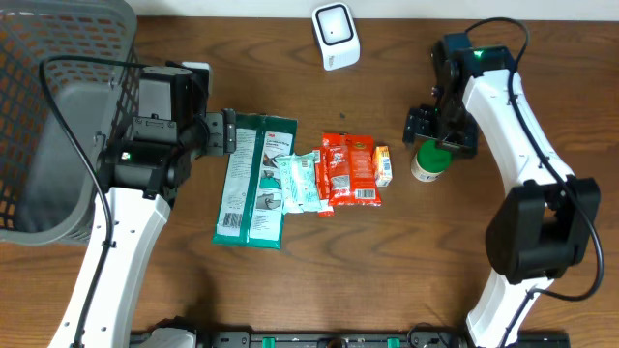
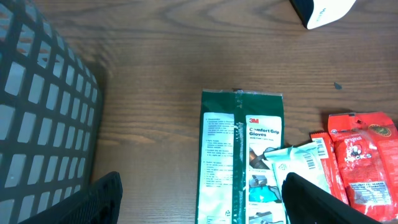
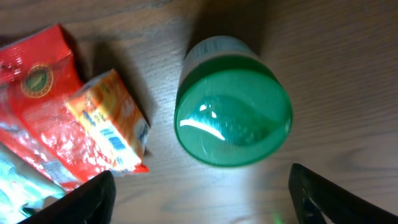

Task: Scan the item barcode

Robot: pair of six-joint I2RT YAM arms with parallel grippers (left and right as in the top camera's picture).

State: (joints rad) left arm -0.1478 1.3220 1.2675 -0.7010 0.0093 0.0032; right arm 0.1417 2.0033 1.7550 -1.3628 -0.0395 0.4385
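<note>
Right half of table (image 1: 435, 271), mid-depth: bottle with green lid (image 1: 429, 161) stands upright, lid facing up. It is the rightmost thing in a row of goods, just right of the orange box (image 1: 383, 165) with a narrow gap between them.

Right gripper (image 1: 440, 130) hangs over the bottle's far side. In the wrist view the lid (image 3: 233, 111) fills the centre. The two fingers (image 3: 93, 202) show only as dark tips at the lower corners, spread wide, one to each side of the bottle. Neither touches it. Jaws released, nothing grasped.

Left gripper (image 1: 229, 132) hangs over the far end of the gloves pack (image 1: 255, 179), which lies flat, left of centre. Its fingers (image 2: 93, 202) are likewise spread wide at the bottom corners of the wrist view, with the pack (image 2: 241, 162) on the table between and below them. Empty, no contact seen.

Rest of the row, left to right: gloves pack, pale small packet (image 1: 302, 181) overlapping its right edge, red packet (image 1: 348, 169), orange box.

White scanner (image 1: 336, 36) stands near the far edge, about centre, well apart from the bottle. Grey mesh basket (image 1: 58, 116) occupies the far left corner.
</note>
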